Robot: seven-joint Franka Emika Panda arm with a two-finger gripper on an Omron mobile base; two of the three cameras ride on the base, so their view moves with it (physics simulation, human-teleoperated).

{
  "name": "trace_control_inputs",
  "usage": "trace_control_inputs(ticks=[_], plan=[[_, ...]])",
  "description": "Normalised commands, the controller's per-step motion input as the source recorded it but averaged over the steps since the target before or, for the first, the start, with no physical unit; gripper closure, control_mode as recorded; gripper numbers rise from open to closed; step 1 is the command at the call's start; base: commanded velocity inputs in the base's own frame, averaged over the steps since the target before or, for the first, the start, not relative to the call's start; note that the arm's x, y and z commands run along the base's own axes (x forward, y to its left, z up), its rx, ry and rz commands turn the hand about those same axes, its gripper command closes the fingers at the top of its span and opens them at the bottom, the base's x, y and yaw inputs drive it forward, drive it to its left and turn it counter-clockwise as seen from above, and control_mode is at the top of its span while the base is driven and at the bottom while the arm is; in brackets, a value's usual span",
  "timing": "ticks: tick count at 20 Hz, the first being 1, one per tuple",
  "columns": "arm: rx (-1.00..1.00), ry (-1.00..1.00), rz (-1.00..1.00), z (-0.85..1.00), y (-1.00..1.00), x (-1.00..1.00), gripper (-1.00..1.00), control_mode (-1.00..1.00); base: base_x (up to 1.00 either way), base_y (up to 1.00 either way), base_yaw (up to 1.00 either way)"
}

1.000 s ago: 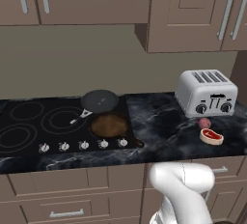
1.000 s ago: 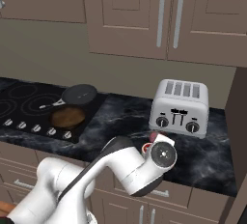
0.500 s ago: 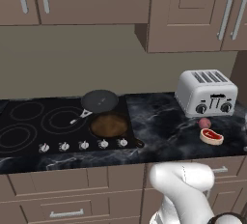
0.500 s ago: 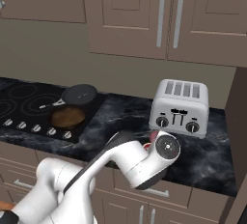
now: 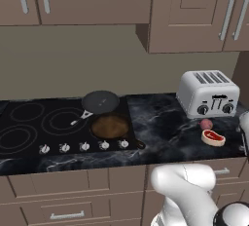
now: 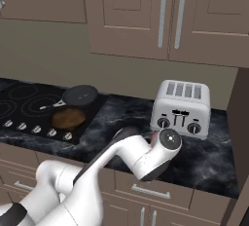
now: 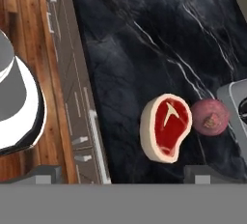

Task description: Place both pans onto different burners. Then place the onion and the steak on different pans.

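My two-finger gripper (image 7: 120,172) is spread wide and empty, looking down over the flat red white-rimmed steak (image 7: 165,127) beside the pinkish round onion (image 7: 210,117).

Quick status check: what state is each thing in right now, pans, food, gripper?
dark pan: on the cooktop's back right, empty
brown pan: on the cooktop's front right, empty
steak: flat on the counter, touching the onion
onion: on the counter beside the toaster
gripper: open, holding nothing
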Motion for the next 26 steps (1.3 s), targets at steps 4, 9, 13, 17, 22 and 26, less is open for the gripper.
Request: trace_control_inputs(ticks=[4, 9, 13, 17, 22, 26], plan=[[0.11, 0.05, 0.0, -0.22, -0.02, 0.3, -1.0, -1.0, 0.0, 0.0, 0.0], [0.07, 0.05, 0.01, -0.24, 0.0, 0.21, -1.0, -1.0, 0.0, 0.0, 0.0], [0.03, 0.03, 0.01, -0.21, 0.0, 0.11, -1.0, -1.0, 0.0, 0.0, 0.0], [0.01, 0.02, 0.0, -0.13, 0.0, 0.12, -1.0, -1.0, 0.0, 0.0, 0.0], [0.03, 0.0, 0.0, -0.1, -0.01, 0.12, -1.0, -1.0, 0.0, 0.0, 0.0], [0.02, 0.0, 0.0, -0.05, -0.07, 0.15, -1.0, -1.0, 0.0, 0.0, 0.0]])
